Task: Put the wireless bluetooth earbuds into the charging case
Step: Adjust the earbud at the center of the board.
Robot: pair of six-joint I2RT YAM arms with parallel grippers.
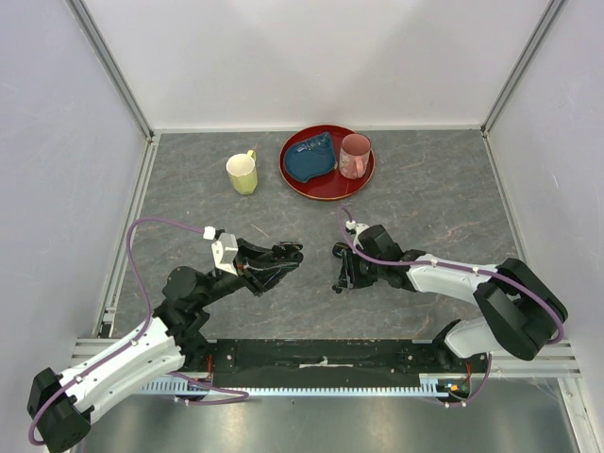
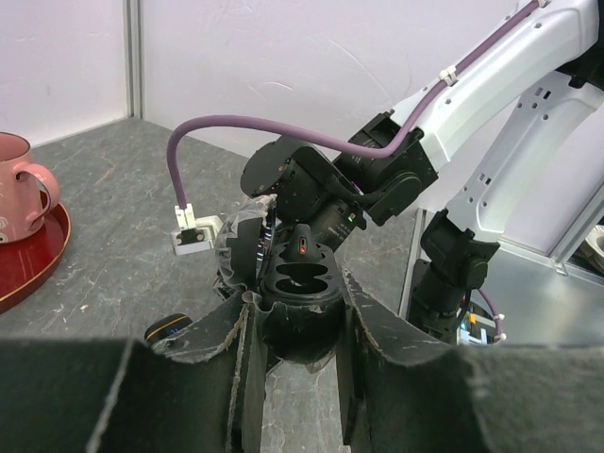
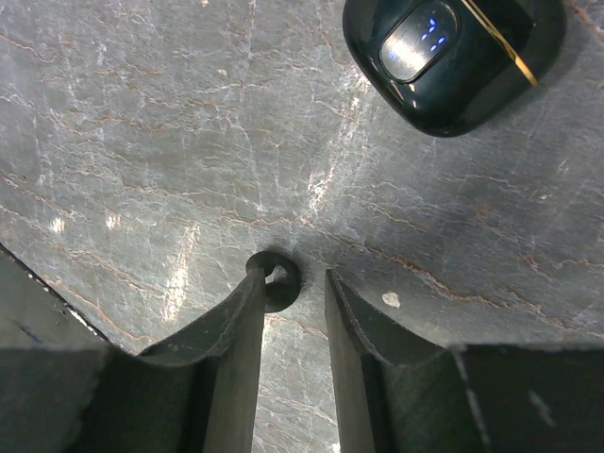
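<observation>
Counted in view: two mugs, namely one yellow-green mug (image 1: 243, 174) and one pink mug (image 1: 354, 156); one red tray (image 1: 326, 187); one blue pouch (image 1: 311, 158); two black charging cases, namely one open case (image 2: 300, 276) and one closed case (image 3: 453, 57); one earbud (image 3: 276, 280) discernible, further earbuds not countable.

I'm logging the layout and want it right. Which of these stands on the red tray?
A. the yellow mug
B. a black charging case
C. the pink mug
C: the pink mug stands on the red tray, while the yellow mug stands apart, left of it.
</observation>
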